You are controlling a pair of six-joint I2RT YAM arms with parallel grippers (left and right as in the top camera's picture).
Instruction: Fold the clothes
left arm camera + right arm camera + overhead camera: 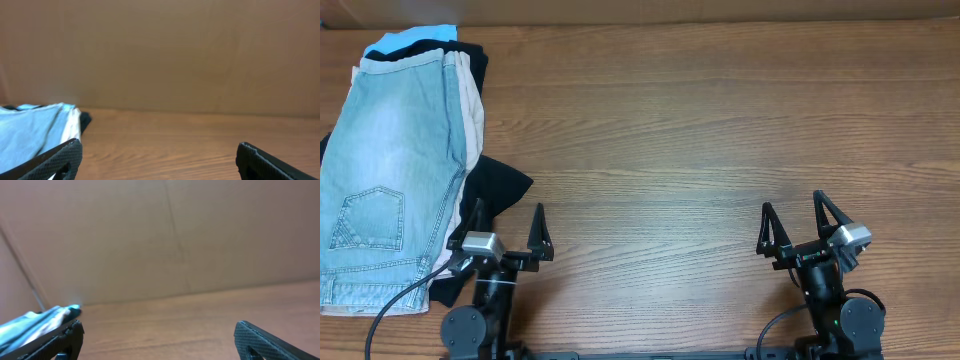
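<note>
Faded denim shorts [385, 170] lie flat at the left end of the table [720, 120], topping a pile of beige shorts [470, 100] and a black garment [500, 185]. Both the left gripper [508, 210] and the right gripper [793, 203] are moving at the table's near edge, jaws spread and empty. The risk: a deep pinch at the pile could snag the beige layer too, dragging the wrong clothes along
</note>
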